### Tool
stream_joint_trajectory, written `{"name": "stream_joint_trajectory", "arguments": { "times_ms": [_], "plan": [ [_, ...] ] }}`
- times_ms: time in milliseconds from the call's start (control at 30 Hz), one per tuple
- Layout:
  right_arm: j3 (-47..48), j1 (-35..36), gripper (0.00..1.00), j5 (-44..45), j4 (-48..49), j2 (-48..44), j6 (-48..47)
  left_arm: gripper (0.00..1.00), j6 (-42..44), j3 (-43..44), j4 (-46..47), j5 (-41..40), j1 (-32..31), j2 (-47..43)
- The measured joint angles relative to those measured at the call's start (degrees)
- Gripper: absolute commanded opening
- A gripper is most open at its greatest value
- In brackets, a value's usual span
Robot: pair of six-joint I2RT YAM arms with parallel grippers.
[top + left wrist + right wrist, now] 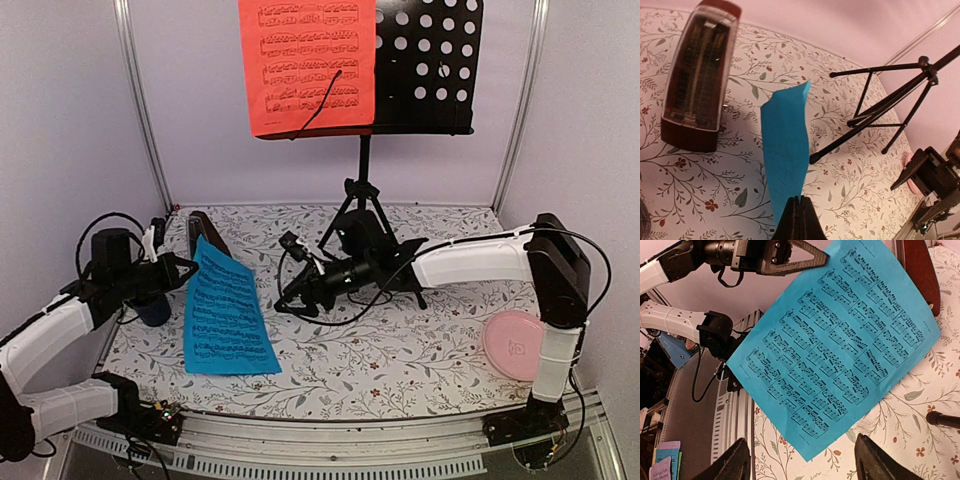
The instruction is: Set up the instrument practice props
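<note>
1. Left tool [796, 220]: fingers pressed together, pinching the cyan sheet [785, 145] at its edge, close to an upper corner.
2. The cyan sheet hangs tilted from that pinch, with its printed face toward the right tool. Its lower edge sits low over the bench [400, 345], near the front. Cannot tell whether it touches.
3. Right tool [800, 465]: fingers spread, pointed at the printed face, apart from the paper.
4. Metronome [203, 232]: upright on the bench, just behind the cyan sheet's top edge, at the far left.
5. Stand [430, 70]: back centre, tripod feet on the bench behind the right tool. The red sheet [308, 65] covers the left half of its desk; the perforated right half is bare.
6. Open room: bare bench runs from the cyan sheet's right edge, along the front, to the plate [515, 345] in the near right corner.
7. Mug [155, 310]: left of the cyan sheet, beside the left tool, so that side is tight.
</note>
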Motion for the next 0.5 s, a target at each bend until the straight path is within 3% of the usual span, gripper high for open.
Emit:
{"name": "stream_joint_trajectory", "arguments": {
  "times_ms": [300, 500],
  "plan": [
    [-0.4, -0.1, 0.9, 7.1, -6.9, -16.6, -17.4, 0.0, 15.5, 22.7, -16.6, 6.0, -10.3, 1.2],
    [-0.4, 0.2, 0.94, 12.5, -11.4, -26.8, -28.4, 0.0, 22.8, 28.6, -24.3, 8.7, -17.8, 4.8]
  ]
}}
